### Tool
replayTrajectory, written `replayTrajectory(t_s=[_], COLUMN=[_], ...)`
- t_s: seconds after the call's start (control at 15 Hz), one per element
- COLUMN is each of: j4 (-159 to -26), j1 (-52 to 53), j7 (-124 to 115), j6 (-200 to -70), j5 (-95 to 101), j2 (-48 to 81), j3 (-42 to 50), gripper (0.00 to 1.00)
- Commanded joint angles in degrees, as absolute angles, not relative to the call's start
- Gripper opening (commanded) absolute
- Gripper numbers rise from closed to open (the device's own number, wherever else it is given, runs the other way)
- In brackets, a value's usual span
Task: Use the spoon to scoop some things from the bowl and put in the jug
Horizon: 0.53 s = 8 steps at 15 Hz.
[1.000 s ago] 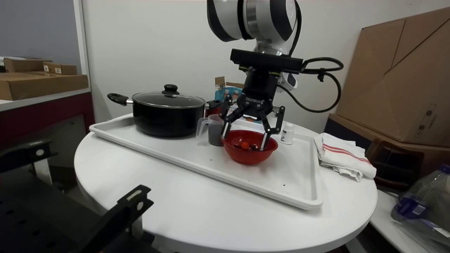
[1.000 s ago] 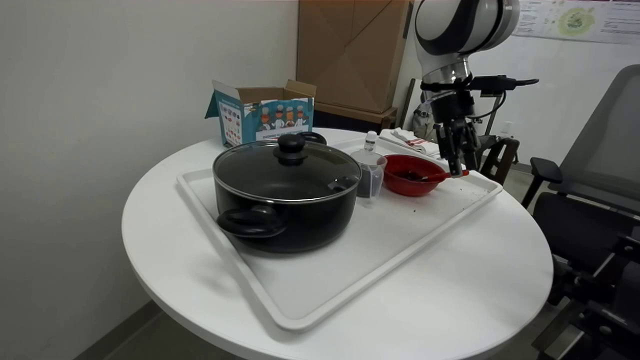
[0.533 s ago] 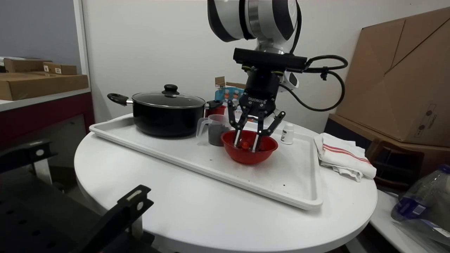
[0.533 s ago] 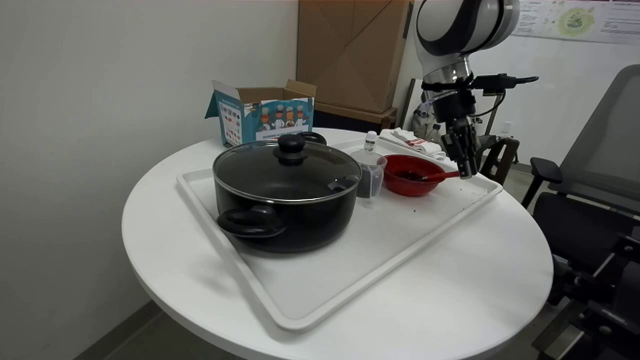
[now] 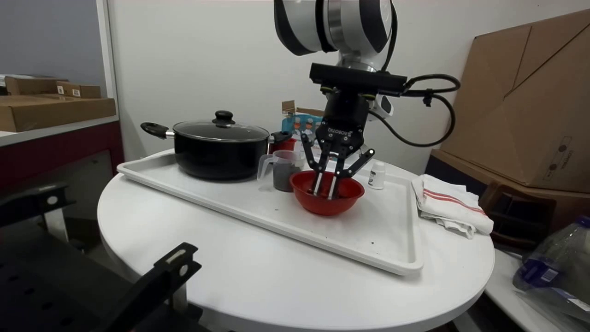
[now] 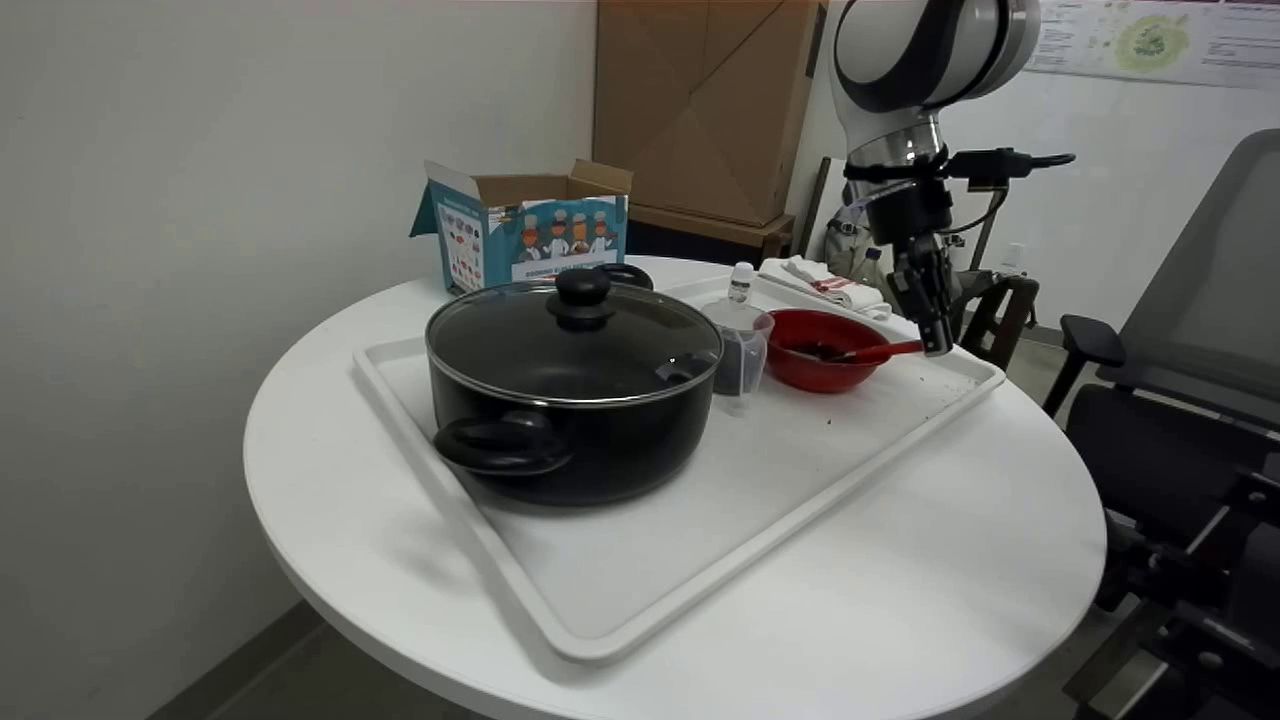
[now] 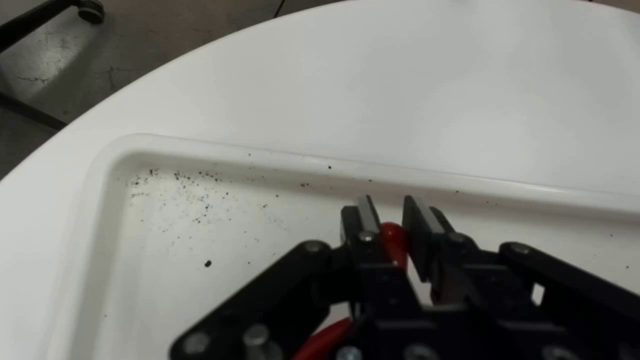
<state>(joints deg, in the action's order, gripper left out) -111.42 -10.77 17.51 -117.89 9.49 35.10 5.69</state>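
The red spoon point(image 6: 880, 352) leans over the rim of the red bowl point(image 6: 815, 376), its handle sticking out and its head among dark bits inside. My gripper point(image 7: 389, 215) is shut on the end of the spoon's handle, whose rounded red tip shows between the pads in the wrist view. In an exterior view the gripper point(image 5: 324, 196) appears in front of the bowl point(image 5: 325, 208). A piece of the bowl's rim point(image 7: 322, 342) shows low in the wrist view. Beside the bowl stands the jug point(image 5: 282, 175), clear-walled with a handle and dark grey lower down.
A black lidded pot point(image 5: 221, 154) shares the white tray point(image 5: 276, 221) with the bowl and jug. A small white bottle point(image 5: 377, 176) stands behind the bowl. Dark crumbs point(image 7: 190, 190) lie in a tray corner. A towel point(image 5: 454, 203) and an open box point(image 6: 570, 235) are beyond.
The gripper's jaws have come together from wide apart onto the spoon's handle. In an exterior view the wrist has shifted slightly right. The bowl and jug have stayed put.
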Motion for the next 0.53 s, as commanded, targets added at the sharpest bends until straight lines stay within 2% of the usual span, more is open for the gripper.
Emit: replayTrajectory(t_s=[0.0, 0.47], j4=[-110.05, -112.40], j1=[-11.38, -10.57], j7=[19.69, 22.33], j6=[-116.38, -113.16], j5=[9.59, 10.17], j2=[34.94, 31.89], j3=[4.94, 3.92], gripper=[0.05, 0.05])
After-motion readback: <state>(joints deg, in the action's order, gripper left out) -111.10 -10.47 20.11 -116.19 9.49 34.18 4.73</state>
